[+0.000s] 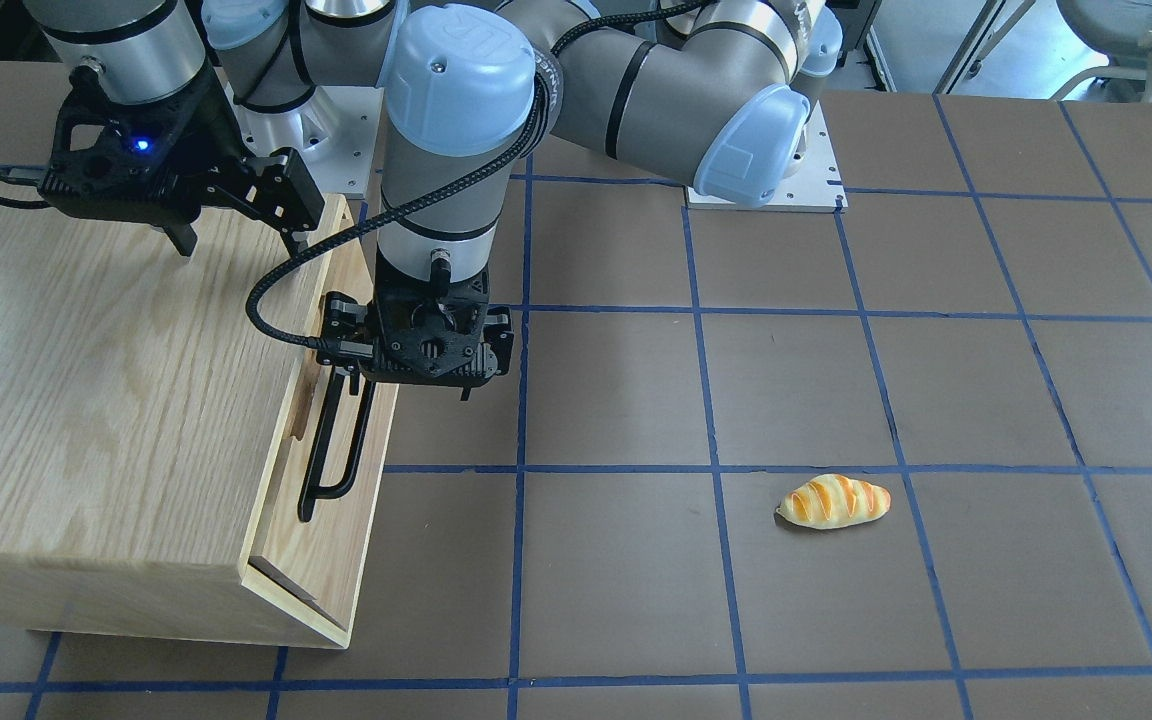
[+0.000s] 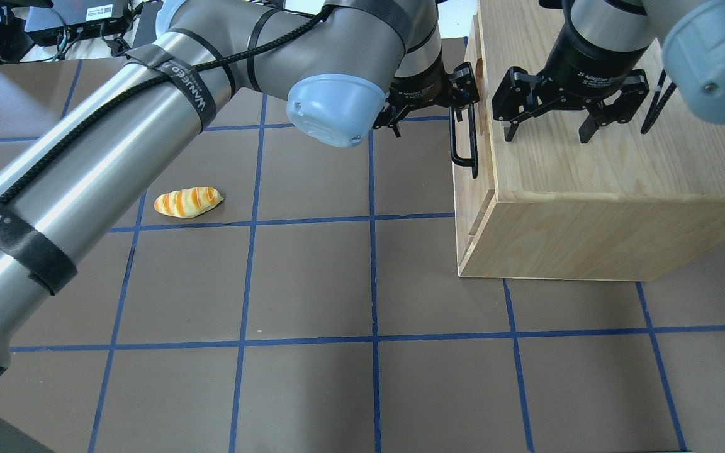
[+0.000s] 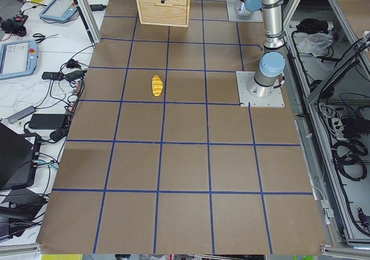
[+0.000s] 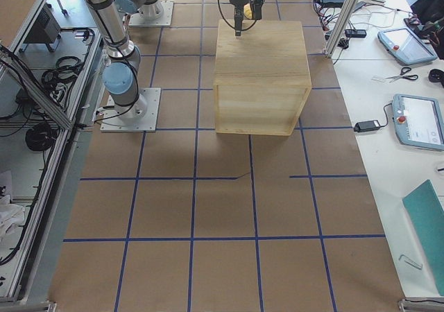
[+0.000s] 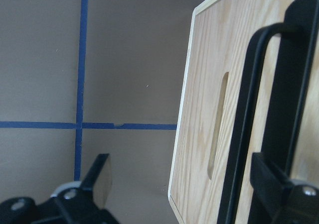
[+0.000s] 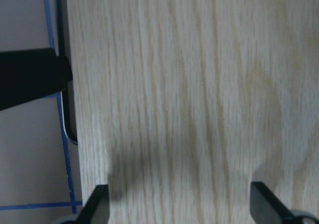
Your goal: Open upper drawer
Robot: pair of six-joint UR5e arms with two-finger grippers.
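Note:
The upper drawer [image 1: 356, 480] is the pale-wood front on the oak cabinet [image 1: 86, 400], with a black bar handle [image 1: 331, 450] and an oblong notch [image 5: 218, 124]. Its front stands slightly out from the cabinet. My left gripper [image 1: 401, 390] is open at the handle's far end. In the left wrist view one finger [image 5: 271, 184] lies against the handle [image 5: 279, 84] and the other [image 5: 97, 179] hangs over the table. My right gripper [image 2: 545, 135] is open and empty just above the cabinet top [image 2: 589, 189].
A toy bread roll [image 1: 833, 500] lies on the brown table, well away from the cabinet; it also shows in the overhead view [image 2: 187, 201]. A lower panel [image 1: 286, 590] with an oblong slot sits under the drawer. Blue tape lines grid the table.

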